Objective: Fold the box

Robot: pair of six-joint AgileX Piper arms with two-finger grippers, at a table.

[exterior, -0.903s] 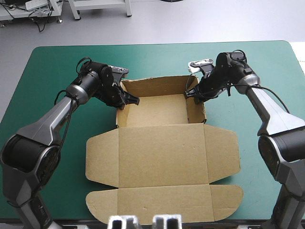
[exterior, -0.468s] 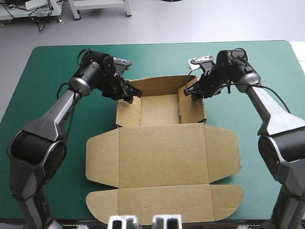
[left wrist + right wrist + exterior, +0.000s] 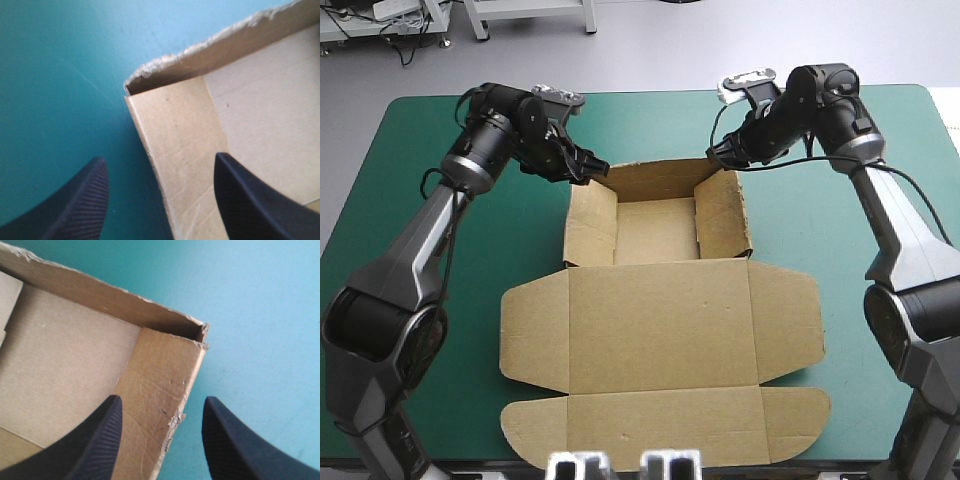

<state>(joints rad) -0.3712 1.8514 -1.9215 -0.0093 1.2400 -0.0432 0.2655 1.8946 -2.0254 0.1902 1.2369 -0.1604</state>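
Brown box sits mid-surface on the teal-green cover. Its tray part is toward the far edge with walls raised, and the lid panel and its flaps lie flat toward the near edge. Left gripper is at the tray's far-left corner, black fingers spread. One finger is outside the side wall over the cover, the other inside. Right gripper is at the far-right corner, fingers also spread astride that side wall. Neither gripper pinches the board; contact can't be told.
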